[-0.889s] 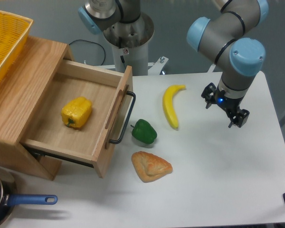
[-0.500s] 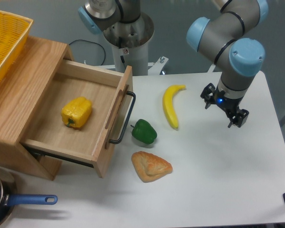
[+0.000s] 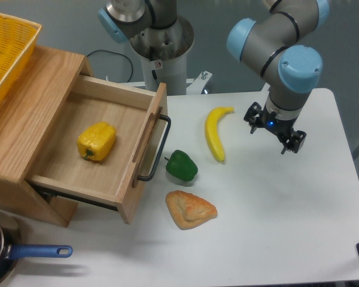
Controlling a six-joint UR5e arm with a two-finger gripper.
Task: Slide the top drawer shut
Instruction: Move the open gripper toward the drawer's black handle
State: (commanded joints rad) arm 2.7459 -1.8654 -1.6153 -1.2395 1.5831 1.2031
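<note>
Swinging left toward the banana, my gripper has its fingers spread and empty. I see the drawer pulled fully out, pepper inside, handle untouched, well apart.

No readable text, sticker on robot base illegible

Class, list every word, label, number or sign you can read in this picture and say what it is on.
Nothing can be read.
Small red-and-white sticker on the robot base: too small and blurred to read.
Drawer, pan, basket, gripper: no text shows.
</note>
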